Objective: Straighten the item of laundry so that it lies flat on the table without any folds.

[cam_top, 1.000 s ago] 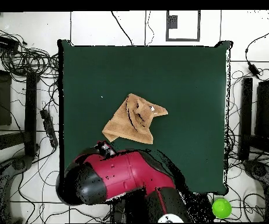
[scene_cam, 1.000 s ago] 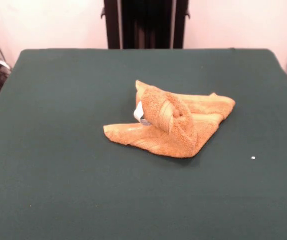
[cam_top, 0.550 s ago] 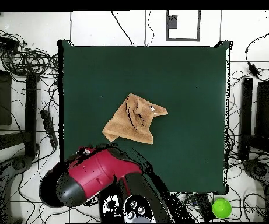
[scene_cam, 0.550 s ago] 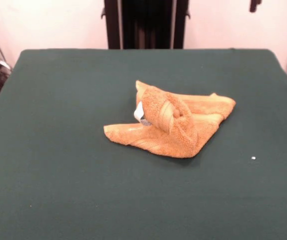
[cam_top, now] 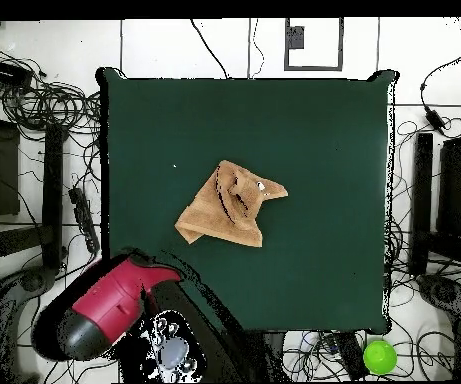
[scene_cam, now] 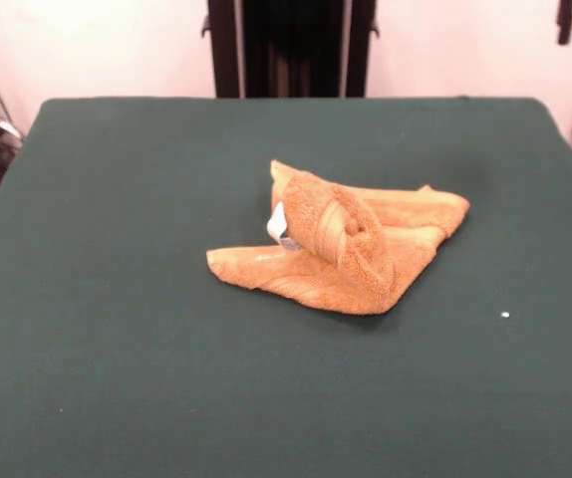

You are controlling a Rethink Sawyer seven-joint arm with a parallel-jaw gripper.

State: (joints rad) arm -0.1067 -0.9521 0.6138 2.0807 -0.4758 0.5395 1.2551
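The towel [scene_cam: 338, 246] sits bunched on the counter [scene_cam: 117, 299]; we cannot tell the end effector's state, and grabbing several layers together could deepen folds.

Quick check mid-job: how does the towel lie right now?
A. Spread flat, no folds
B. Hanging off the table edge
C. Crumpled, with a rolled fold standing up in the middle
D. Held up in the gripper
C: the towel sits bunched near the middle of the table, a rolled hump raised over its lower layers and the white tag showing.
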